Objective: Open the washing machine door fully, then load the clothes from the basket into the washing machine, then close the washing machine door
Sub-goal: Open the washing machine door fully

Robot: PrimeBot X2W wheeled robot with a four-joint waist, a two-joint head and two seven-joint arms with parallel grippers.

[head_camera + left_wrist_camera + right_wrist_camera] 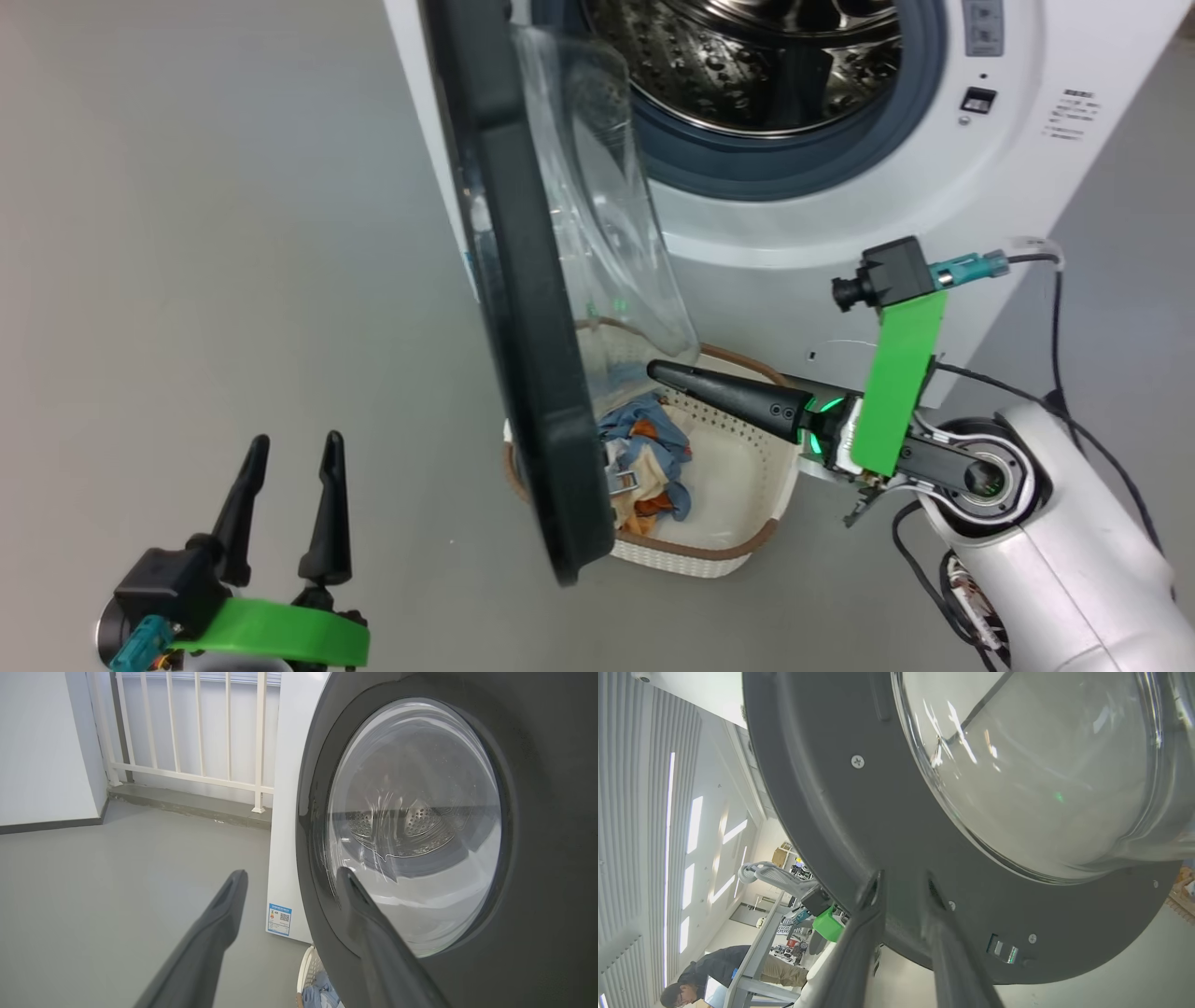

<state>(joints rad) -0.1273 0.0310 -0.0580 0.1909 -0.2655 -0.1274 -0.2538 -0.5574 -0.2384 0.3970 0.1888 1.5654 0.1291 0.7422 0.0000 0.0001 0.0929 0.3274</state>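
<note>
The washing machine [840,233] stands with its steel drum [747,65] exposed. The washing machine door [523,308] hangs partly open, edge-on to the head view, its clear bowl window facing the drum. Below it the basket [719,551] sits on the floor with the clothes [644,457] bunched at its left. My right gripper [653,371] reaches leftward over the basket, tips at the door's dark inner rim [840,812]; in the right wrist view this gripper [904,879] has its fingers slightly parted, holding nothing. My left gripper [294,448] stands open at the lower left, facing the door's outer face [537,812].
Grey floor spreads to the left of the machine. A white railing [187,728] and a wall stand behind it. Black cables [1055,308] trail from my right arm. Far off, a person [691,980] sits at a desk. The basket's corner [306,970] peeks below the door.
</note>
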